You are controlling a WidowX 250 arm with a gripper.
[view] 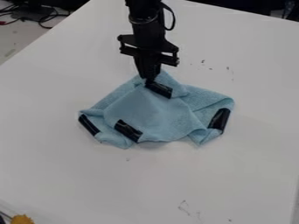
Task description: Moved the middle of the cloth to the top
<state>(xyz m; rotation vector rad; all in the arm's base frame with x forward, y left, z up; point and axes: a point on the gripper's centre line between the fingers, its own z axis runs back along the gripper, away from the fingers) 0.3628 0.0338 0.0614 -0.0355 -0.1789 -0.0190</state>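
Cloth point(152, 113) lies folded on white tbl. point(58, 170), gripper point(150, 79) pinching it nr. upper black strip point(159, 89), shift to top prob. in final placing, next move calling for release & lift w/o drag.

Blue cloth point(154, 114) lies crumpled, folded over itself.

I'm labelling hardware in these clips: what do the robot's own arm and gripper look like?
The arm is black, with a rounded joint and a black cable looping out beside it. The gripper is black too, with a wide crosspiece above slim parts that narrow downward.
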